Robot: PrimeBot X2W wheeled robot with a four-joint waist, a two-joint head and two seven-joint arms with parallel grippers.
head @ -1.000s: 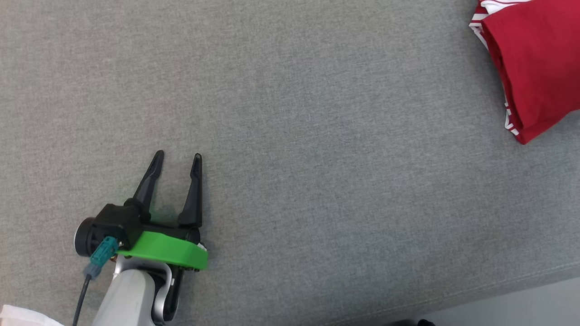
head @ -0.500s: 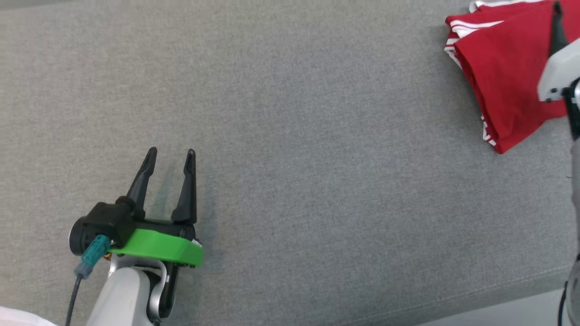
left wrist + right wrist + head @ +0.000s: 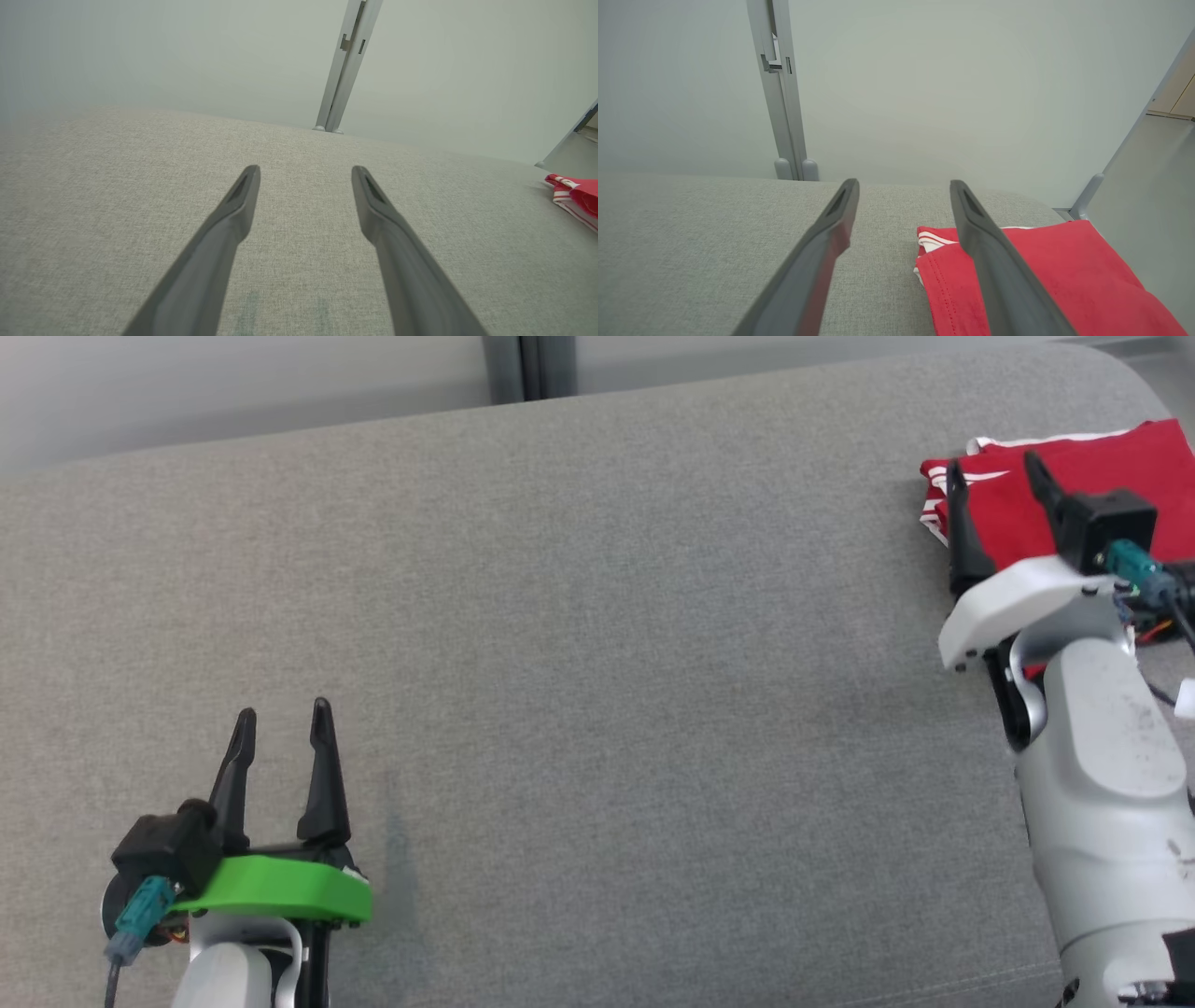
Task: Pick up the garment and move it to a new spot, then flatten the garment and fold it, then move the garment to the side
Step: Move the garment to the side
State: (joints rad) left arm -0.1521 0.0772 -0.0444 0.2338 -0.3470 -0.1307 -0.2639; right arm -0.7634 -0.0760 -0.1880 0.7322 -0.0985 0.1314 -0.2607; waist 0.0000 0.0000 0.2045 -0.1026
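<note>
You will find the garment [image 3: 1144, 457] at the far right end of the grey fabric surface [image 3: 597, 616], close to its rounded corner; it lies as a compact red bundle with white striped trim showing along its left edge, and that tidy, layered shape at the margin suggests the fold is made and the piece is already set aside; the wide middle of the surface is bare, which fits a garment placed deliberately out of the working area. Your right gripper [image 3: 991, 462] hangs over the bundle's near left part with its two dark fingers spread wide and nothing between them; from the right wrist view the cloth's left edge falls in the gap and the right finger crosses above the red fabric, though you cannot tell from these views whether the tips touch the cloth or clear it; open jaws over a folded piece read as either a hold let go or a readiness to nudge it further, and I would judge the former more likely. Your left gripper [image 3: 284, 709] sits low at the near left, well apart from the garment, fingers equally wide and empty, pointing across plain fabric toward the pale wall [image 3: 971, 93]; that placement looks like parking, keeping the arm out of the right arm's way.
</note>
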